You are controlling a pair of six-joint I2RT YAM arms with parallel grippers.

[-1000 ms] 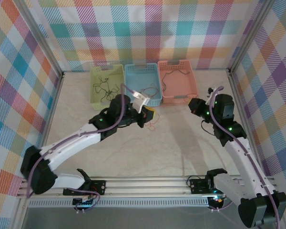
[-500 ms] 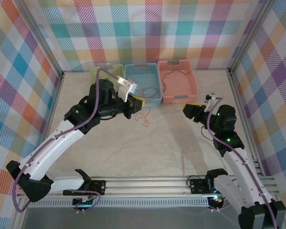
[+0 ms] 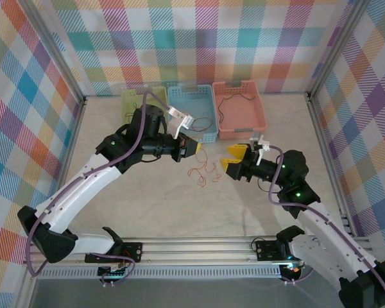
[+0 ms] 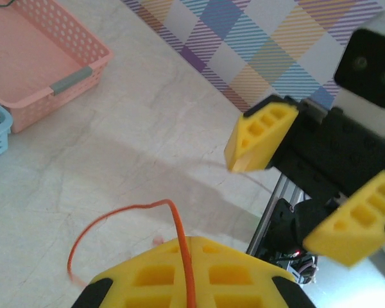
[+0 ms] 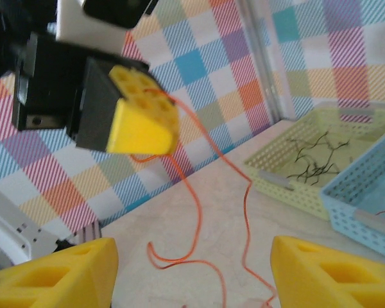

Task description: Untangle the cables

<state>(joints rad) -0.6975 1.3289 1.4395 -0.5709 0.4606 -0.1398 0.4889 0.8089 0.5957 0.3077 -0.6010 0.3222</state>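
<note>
Clenched in left gripper [image 3: 192,147]: thin floppy orange wire [image 3: 204,172], held above table [image 3: 147,205] centre so slack dangles free; opposite, right gripper [image 3: 233,160] spread open, ready to take the hanging end

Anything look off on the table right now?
Nothing stands out. The left gripper is shut on the orange cable, whose loose end hangs in loops above the table; the right gripper is open nearby.

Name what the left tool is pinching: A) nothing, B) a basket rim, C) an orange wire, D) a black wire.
C: the left tool is shut, and an orange wire runs out of its closed tip.
</note>
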